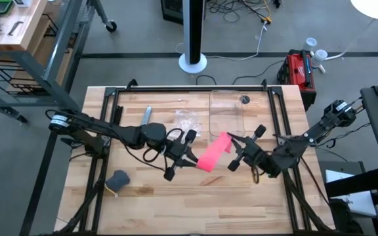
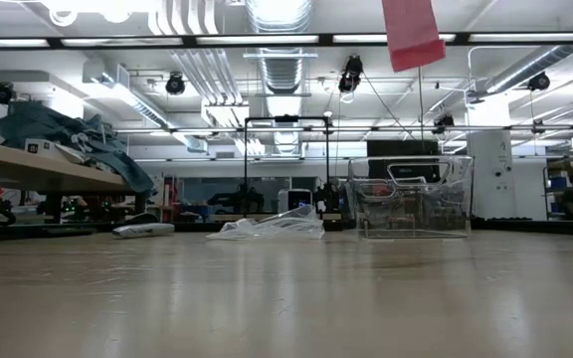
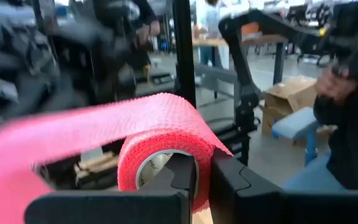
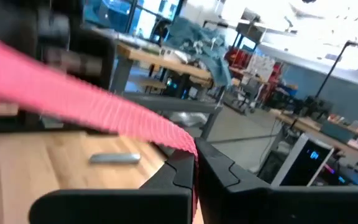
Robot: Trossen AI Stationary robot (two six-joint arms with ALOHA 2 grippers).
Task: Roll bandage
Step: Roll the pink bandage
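Pink bandage: stretched in the air above the table centre; rolled end clamped in left claw, free end pinched in right claw. Clear plastic bag behind.

Bright pink-red bandage, dark grey-blue lump, clear plastic bag

Bandage crinkly matt cloth; table seemingly bare wood.

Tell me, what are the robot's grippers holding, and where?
Both hold the pink bandage above the table. The left gripper pinches the rolled end; the right gripper pinches the loose strip's other end.
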